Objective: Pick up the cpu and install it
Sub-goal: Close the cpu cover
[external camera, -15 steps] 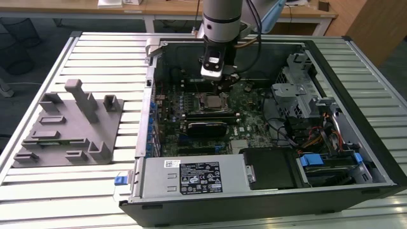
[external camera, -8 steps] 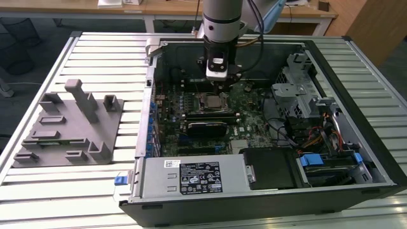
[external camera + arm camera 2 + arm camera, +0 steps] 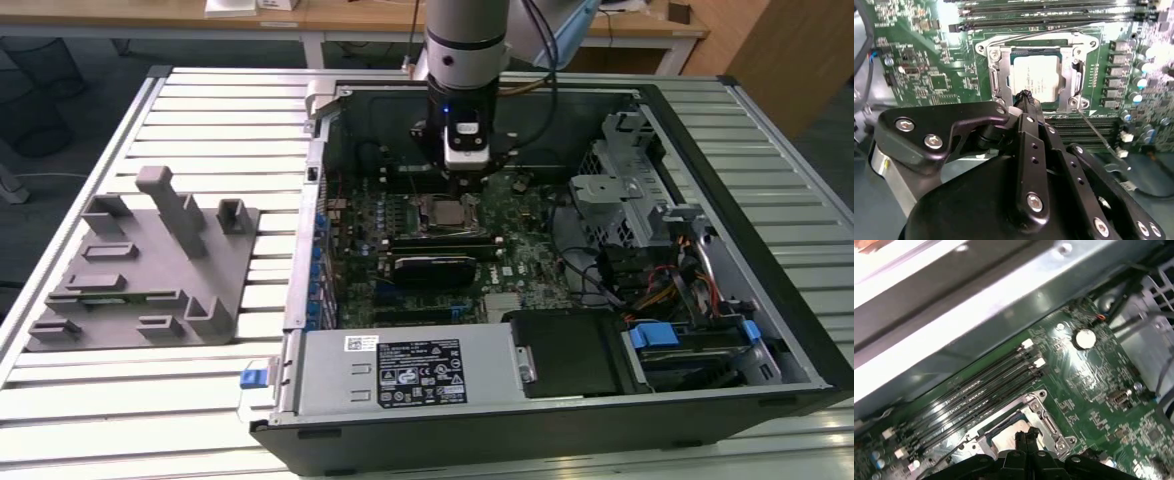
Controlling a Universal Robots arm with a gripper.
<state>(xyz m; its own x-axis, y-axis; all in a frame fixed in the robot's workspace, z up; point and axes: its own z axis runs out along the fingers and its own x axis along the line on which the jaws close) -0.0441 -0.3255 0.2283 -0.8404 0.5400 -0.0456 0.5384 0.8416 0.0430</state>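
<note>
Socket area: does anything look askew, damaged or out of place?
Nothing looks damaged. The cpu lies flat and square inside the socket frame. The one oddity: the thin metal lever angles away from the frame, seemingly unlatched. The gripper, shut, is at the cpu's edge.

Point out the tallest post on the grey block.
The long post near the grey block's far edge in the exterior view; it stands well above the others.
</note>
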